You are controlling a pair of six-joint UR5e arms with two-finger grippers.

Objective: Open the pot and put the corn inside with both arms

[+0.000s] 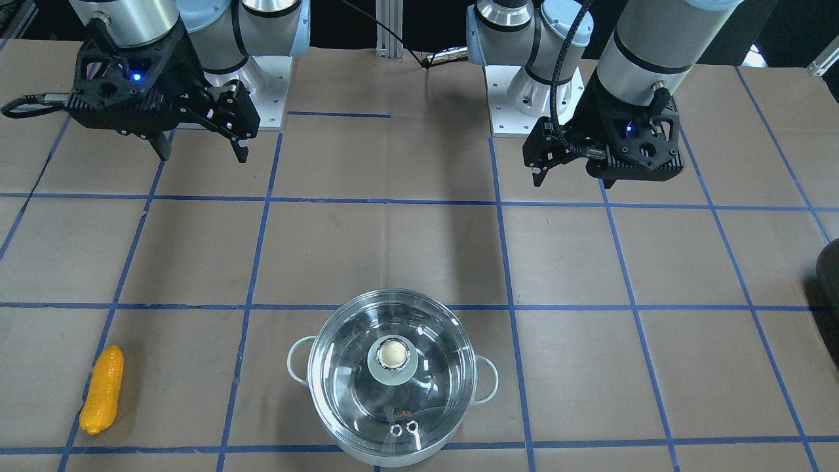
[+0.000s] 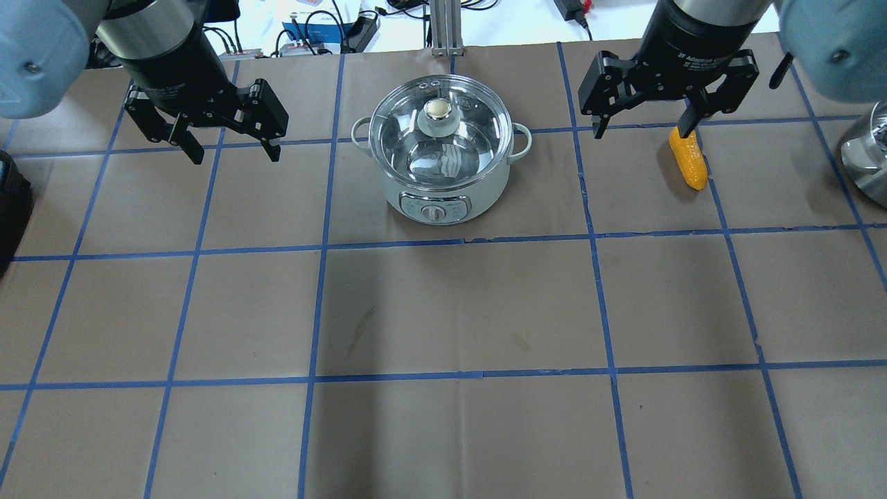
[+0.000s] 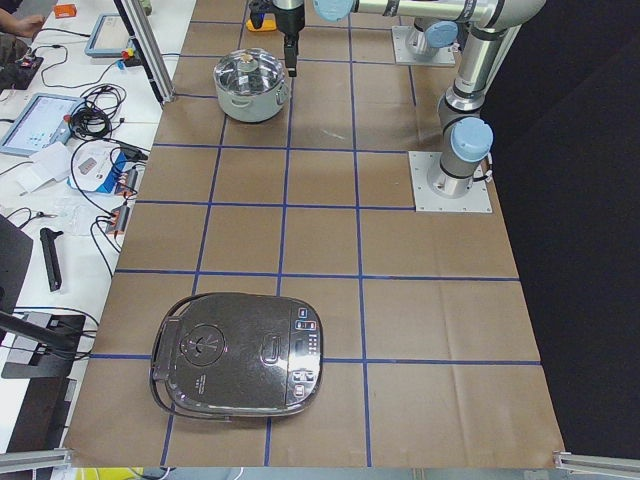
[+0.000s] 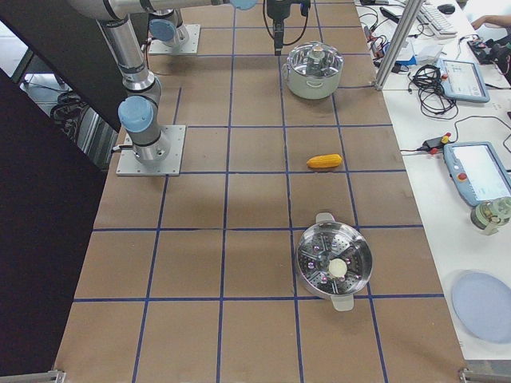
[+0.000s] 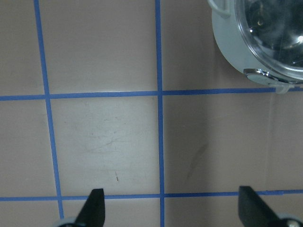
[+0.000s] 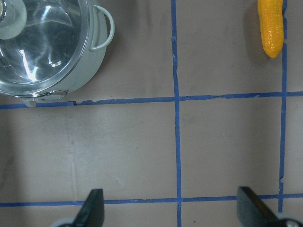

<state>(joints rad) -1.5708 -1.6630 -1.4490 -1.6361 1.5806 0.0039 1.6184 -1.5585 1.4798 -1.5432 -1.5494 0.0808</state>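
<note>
The pot (image 2: pixel 443 190) stands at the far middle of the table with its glass lid (image 2: pixel 416 142) on it, the knob (image 2: pixel 438 109) at the lid's centre. It also shows in the front view (image 1: pixel 488 381). The corn (image 2: pixel 689 163) lies flat on the table to the pot's right; in the front view it (image 1: pixel 103 390) is at lower left. My left gripper (image 2: pixel 235 158) hangs open and empty above the table left of the pot. My right gripper (image 2: pixel 641 134) hangs open and empty, up in the air just left of the corn. The right wrist view shows the corn (image 6: pixel 271 26) and the pot (image 6: pixel 90 61).
A black rice cooker (image 3: pixel 240 355) sits at the table's end on my left. A steel steamer pot (image 4: pixel 334 262) sits towards the end on my right, with a blue plate (image 4: pixel 483 295) on the side bench. Blue tape lines grid the brown table.
</note>
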